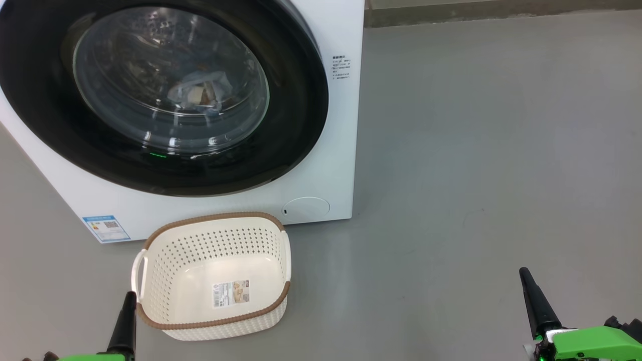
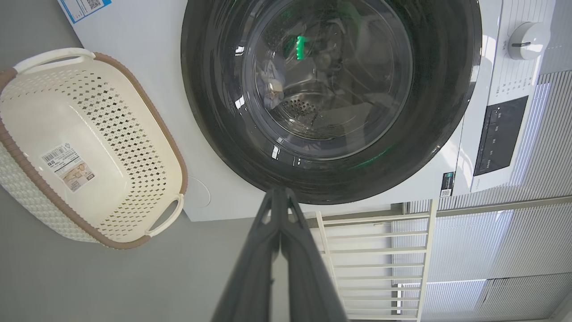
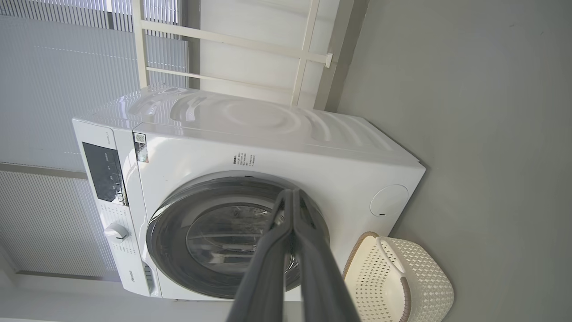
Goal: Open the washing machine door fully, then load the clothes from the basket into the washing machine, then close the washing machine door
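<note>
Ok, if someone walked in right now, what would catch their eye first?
The washing machine door, a glossy black ring, is shut, with a small clear plastic bag visible behind its glass. In front of it on the grey floor stands the cream basket, bare but for a label sticker.

The washing machine (image 1: 343, 150) is white, its door (image 1: 301, 100) black, the basket (image 1: 210, 245) cream

flr (image 1: 476, 125): grey, matte | blinds (image 3: 44, 67): white, slatted | rack (image 3: 140, 49): white, by wall
</note>
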Tool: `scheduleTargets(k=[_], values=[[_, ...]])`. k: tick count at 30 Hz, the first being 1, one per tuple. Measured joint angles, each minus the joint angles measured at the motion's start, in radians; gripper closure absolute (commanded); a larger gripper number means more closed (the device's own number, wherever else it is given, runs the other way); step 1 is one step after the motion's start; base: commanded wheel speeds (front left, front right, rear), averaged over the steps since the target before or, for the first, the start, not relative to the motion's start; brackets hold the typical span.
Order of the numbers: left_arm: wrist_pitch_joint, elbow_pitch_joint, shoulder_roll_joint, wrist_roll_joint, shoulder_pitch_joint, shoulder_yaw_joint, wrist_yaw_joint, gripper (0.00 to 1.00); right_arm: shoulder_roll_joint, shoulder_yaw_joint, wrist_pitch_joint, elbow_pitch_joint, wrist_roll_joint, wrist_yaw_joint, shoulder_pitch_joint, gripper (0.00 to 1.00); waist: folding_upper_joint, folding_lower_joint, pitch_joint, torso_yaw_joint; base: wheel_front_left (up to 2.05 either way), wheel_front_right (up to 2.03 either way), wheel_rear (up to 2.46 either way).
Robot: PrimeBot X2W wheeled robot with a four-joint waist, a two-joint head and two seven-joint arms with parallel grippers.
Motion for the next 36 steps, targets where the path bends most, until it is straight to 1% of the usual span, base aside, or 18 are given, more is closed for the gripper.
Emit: scheduleTargets(k=[15, 36], values=[[0.038, 0.009, -0.003, -0.161, -0.028, 0.032, -0.017, 1.00, -0.001, -0.007, 0.013, 0.030, 0.161, 0.000, -0.036, 1.00, 0.0000, 0.0000, 0.001, -0.011, 0.00, 0.00, 0.00], [0.040, 0.009, -0.008, -0.164, -0.031, 0.035, -0.017, 1.00, -0.001, -0.012, 0.018, 0.030, 0.161, 0.000, -0.039, 1.00, 0.0000, -0.0001, 0.001, -0.011, 0.00, 0.00, 0.00]])
